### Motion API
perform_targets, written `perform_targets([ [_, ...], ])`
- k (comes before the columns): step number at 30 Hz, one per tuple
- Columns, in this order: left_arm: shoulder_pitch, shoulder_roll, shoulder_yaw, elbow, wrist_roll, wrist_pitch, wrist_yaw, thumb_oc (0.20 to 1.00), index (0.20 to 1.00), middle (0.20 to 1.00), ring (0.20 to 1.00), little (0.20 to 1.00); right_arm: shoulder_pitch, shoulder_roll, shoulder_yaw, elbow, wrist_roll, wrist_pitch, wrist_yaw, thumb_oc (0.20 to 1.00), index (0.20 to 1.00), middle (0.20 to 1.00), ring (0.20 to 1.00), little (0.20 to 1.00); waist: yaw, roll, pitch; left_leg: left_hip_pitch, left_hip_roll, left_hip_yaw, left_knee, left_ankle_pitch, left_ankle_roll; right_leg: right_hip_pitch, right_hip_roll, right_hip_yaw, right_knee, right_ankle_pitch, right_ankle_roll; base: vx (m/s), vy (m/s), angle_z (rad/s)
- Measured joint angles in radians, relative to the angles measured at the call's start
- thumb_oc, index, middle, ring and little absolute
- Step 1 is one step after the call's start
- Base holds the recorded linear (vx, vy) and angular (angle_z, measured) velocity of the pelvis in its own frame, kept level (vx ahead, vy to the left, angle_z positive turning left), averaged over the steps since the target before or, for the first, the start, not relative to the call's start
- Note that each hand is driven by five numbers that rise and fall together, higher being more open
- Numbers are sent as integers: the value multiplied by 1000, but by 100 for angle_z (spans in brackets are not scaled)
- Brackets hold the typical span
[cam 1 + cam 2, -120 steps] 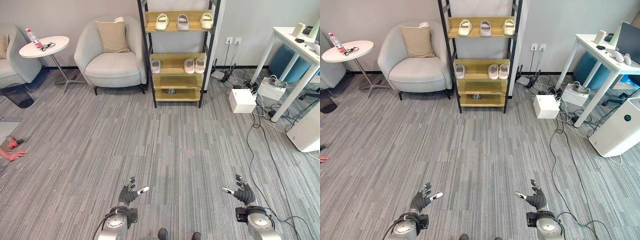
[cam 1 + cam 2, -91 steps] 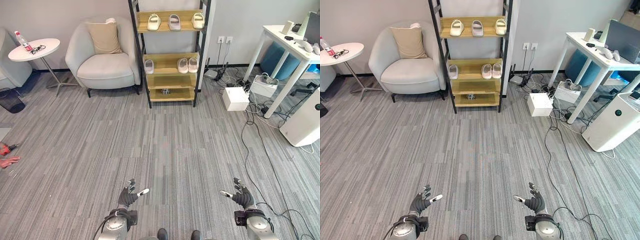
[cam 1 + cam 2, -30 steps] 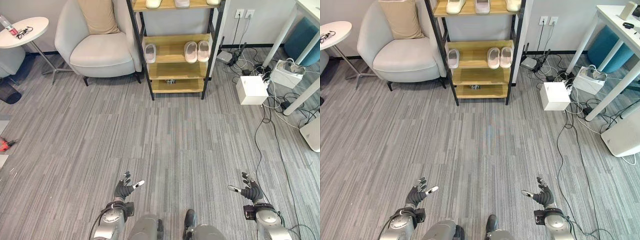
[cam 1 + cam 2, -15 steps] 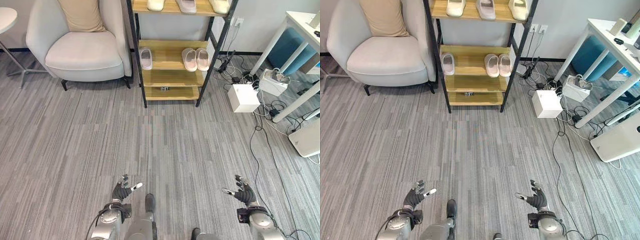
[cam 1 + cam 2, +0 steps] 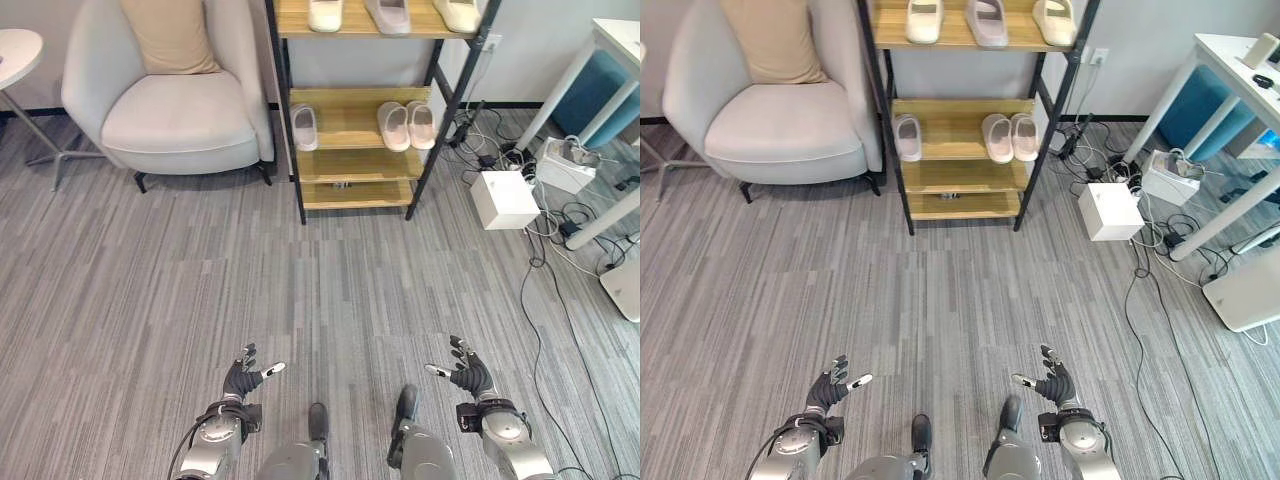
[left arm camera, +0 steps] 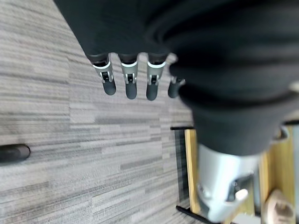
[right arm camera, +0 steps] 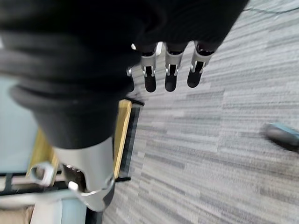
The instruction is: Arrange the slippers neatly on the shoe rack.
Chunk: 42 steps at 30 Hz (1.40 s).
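Across the far side of the grey striped floor (image 5: 180, 290) stands a pale armchair (image 5: 170, 100) with a tan cushion (image 5: 175, 35) against its back, and just beside it the shoe rack (image 5: 370, 100), a dark frame with wooden shelves. To the rack's right, near a tangle of cables, sits a white box (image 5: 505, 198). The slippers are all on the rack: three on the top shelf, a cream slipper (image 5: 923, 20), a grey slipper (image 5: 987, 20) and another cream slipper (image 5: 1054, 20), spaced apart; on the middle shelf a single white slipper (image 5: 305, 128) lies at the left end, well apart from a pair of pinkish slippers (image 5: 407, 124) set side by side at the right. Well short of the rack, well above the floor, the left robot hand (image 5: 243, 380) and the right robot hand (image 5: 468, 375) hover with fingers spread and relaxed, thumbs pointing inward, neither holding anything.
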Motion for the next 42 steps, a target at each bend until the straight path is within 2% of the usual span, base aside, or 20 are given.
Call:
perform_targets([
  [2,3,-2,-2,-2,0,0,-4,1000,1000,1000,1000,1000,15,-3,-4,0,-8,1,1,1000,1000,1000,1000,1000,-3,-6,-2,30,15,-10,0,-18,-27,21,5,-19,4,55,-5,377,-168,9],
  [5,9,-22,-11,-5,0,1,-10,1000,1000,1000,1000,1000,34,-10,-16,11,-8,7,3,1000,1000,1000,1000,1000,-29,29,-13,64,82,-39,0,-41,-61,59,69,-21,20,83,-30,363,-193,23],
  [6,13,-37,-9,-7,0,1,-11,1000,1000,1000,1000,1000,43,-21,-25,17,-6,9,4,1000,1000,1000,1000,1000,-36,53,-21,90,135,-43,20,-50,-80,93,122,-42,24,78,-59,233,-211,4],
  [8,6,-45,-11,-6,-2,1,-14,1000,1000,1000,1000,1000,34,-42,-37,17,-4,8,5,1000,1000,1000,1000,1000,-38,63,-23,68,171,-49,125,-74,-126,123,164,-52,17,38,-121,240,-212,6],
  [10,-19,-47,-15,-10,-10,-3,-13,1000,1000,1000,1000,1000,38,-61,-45,11,11,5,4,1000,1000,1000,1000,1000,-19,25,-31,-1,158,-59,265,-47,-171,135,153,-41,3,40,-148,163,-119,-19],
  [11,-19,-51,-15,-11,-10,-3,-15,1000,1000,1000,1000,1000,33,-75,-43,10,14,0,4,1000,1000,1000,1000,1000,-14,28,-28,-11,159,-71,305,-44,-175,141,155,-41,6,36,-156,287,-129,-28],
  [13,-19,-58,-19,-20,-11,-5,-15,1000,1000,1000,1000,1000,23,-98,-42,10,15,-5,3,1000,1000,1000,1000,1000,-6,21,-21,-83,148,-111,431,-63,-209,152,153,-29,-2,30,-221,313,-63,-8],
  [15,-33,-57,-17,-33,-12,-6,-14,1000,1000,1000,1000,1000,18,-103,-47,10,17,-5,3,1000,1000,1000,1000,1000,8,9,-12,-128,127,-94,398,-80,-204,144,142,-13,-2,17,-224,263,6,-7],
  [17,-31,-53,-17,-63,-12,-7,-13,1000,1000,1000,1000,1000,16,-98,-42,10,22,-4,4,1000,1000,1000,1000,1000,17,9,0,-150,121,-69,252,-55,-178,150,150,-16,-2,10,-227,355,68,-7],
  [19,-30,-52,-18,-62,-12,-6,-11,1000,1000,1000,1000,1000,8,-89,-36,24,24,-4,3,1000,1000,1000,1000,1000,38,14,5,-147,133,-69,69,0,-179,162,169,-17,-2,-9,-222,336,114,-10],
  [21,-31,-51,-18,-64,-12,-6,-10,1000,1000,1000,1000,1000,8,-88,-34,23,24,-4,4,1000,1000,1000,1000,1000,43,24,12,-157,146,-73,46,19,-173,172,177,-17,-2,-10,-223,341,132,-6],
  [22,-31,-50,-18,-62,-11,-3,-9,1000,1000,1000,1000,1000,5,-88,-30,17,24,-5,1,1000,1000,1000,1000,1000,45,31,19,-197,179,-41,14,42,-187,189,189,-37,-2,-20,-219,353,175,5],
  [25,-29,-51,-14,-67,-11,-3,-9,1000,1000,1000,1000,1000,16,-85,-29,17,22,-1,3,1000,1000,1000,1000,1000,53,36,22,-188,175,-22,27,51,-182,218,186,-35,-2,-36,-196,303,200,-3],
  [27,0,-51,-9,-66,-11,-3,-9,1000,1000,1000,1000,1000,25,-83,-26,16,11,-2,2,1000,1000,1000,1000,1000,61,60,5,-143,159,-25,22,85,-145,254,176,-12,-1,-52,-161,333,268,-24],
  [30,7,-39,-11,-71,-11,-1,-9,1000,1000,1000,1000,1000,30,-66,-9,5,1,-1,5,1000,1000,1000,1000,1000,73,42,-11,-126,80,17,33,94,-63,232,79,18,74,-76,-109,263,290,-13],
  [32,5,-20,-11,-88,-11,-1,-9,1000,1000,1000,1000,1000,9,-55,18,-13,-2,0,12,1000,1000,1000,1000,1000,78,45,-12,-106,26,28,27,81,-12,148,-6,40,283,-111,-63,215,240,12],
  [34,3,4,-13,-96,-11,-2,-9,1000,1000,1000,1000,1000,-2,-36,28,-18,-9,2,15,1000,1000,1000,1000,1000,80,44,-13,-81,4,27,26,68,9,105,-50,45,422,-133,-61,244,170,14],
  [36,-2,20,-18,-100,-11,-4,-8,1000,1000,1000,1000,1000,-19,-30,34,-19,-9,0,16,1000,1000,1000,1000,1000,80,47,-11,-51,-2,6,18,42,21,66,-59,54,527,-165,-30,259,78,14],
  [39,5,42,-19,-101,-11,-4,-8,1000,1000,1000,1000,1000,-25,-28,34,-19,-8,0,16,1000,1000,1000,1000,1000,73,42,-9,-3,-1,5,9,33,21,42,-56,27,444,-179,-20,271,-35,10],
  [42,0,39,-17,-99,-11,-3,-9,1000,1000,1000,1000,1000,-28,-29,33,-20,-7,1,16,1000,1000,1000,1000,1000,59,35,-7,11,6,2,8,19,17,5,-42,12,256,-117,-4,292,-90,1],
])
